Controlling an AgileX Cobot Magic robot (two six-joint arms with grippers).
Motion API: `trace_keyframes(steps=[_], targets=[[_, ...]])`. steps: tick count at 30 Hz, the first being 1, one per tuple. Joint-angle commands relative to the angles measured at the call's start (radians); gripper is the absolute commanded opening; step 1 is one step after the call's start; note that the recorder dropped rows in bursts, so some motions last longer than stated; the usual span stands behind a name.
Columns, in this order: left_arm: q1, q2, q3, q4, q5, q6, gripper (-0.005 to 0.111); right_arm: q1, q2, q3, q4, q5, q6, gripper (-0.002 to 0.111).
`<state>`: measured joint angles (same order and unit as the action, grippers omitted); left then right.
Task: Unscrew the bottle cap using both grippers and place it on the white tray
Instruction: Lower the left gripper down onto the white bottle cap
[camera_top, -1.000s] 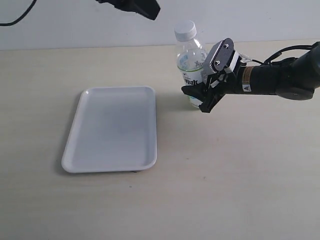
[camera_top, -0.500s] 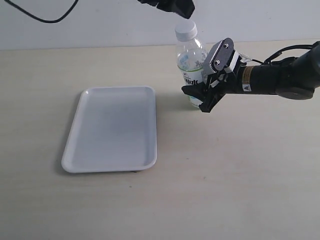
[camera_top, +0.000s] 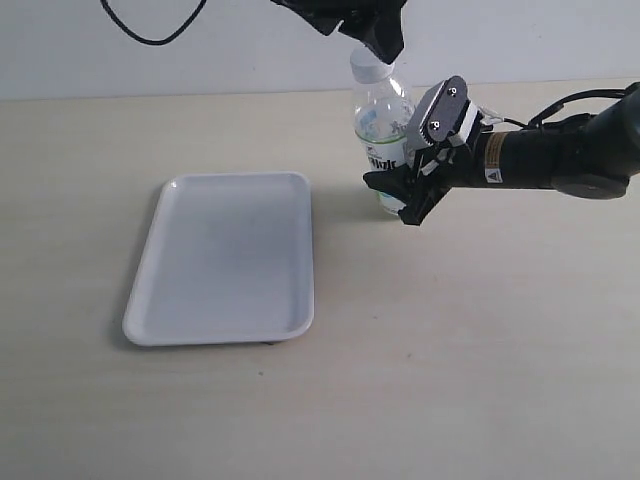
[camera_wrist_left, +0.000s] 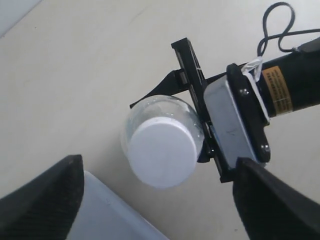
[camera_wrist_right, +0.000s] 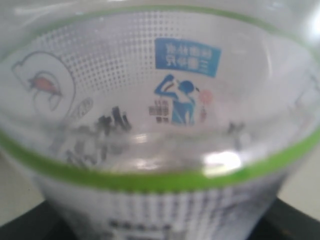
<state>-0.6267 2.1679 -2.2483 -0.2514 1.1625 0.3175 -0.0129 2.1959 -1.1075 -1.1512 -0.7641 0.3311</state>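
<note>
Exterior view had the right pincer (camera_top: 398, 180) clamped round the bottle (camera_top: 383, 135), bracing it upright on the bench (camera_top: 480, 350) right of the white tray (camera_top: 178, 192), while the left pincer (camera_top: 372, 30) hung open, straddling the bottle cap (camera_wrist_left: 162, 154), seemingly poised to twist.

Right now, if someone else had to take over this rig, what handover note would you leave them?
Left gripper: open, poised over the bottle cap, one of its fingers on each side and neither touching it.
Right gripper: shut on the bottle at label height, holding it upright on the table.
White tray: flat on the table beside the bottle, on the left arm's side.
Done: bottle steadied, left gripper lined up with the cap.
Left: close on the cap, unscrew it, carry it to the tray.
</note>
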Motion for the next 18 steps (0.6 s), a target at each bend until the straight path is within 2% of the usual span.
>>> trace_keyframes(steps=[1, 18], targets=[[-0.003, 0.021, -0.022, 0.024, 0.012, -0.008, 0.078, 0.002, 0.0, 0.004, -0.039, 0.059, -0.007, 0.0], [-0.003, 0.047, -0.022, -0.004, -0.008, -0.012, 0.078, 0.002, 0.0, 0.004, -0.06, 0.059, -0.034, 0.0]])
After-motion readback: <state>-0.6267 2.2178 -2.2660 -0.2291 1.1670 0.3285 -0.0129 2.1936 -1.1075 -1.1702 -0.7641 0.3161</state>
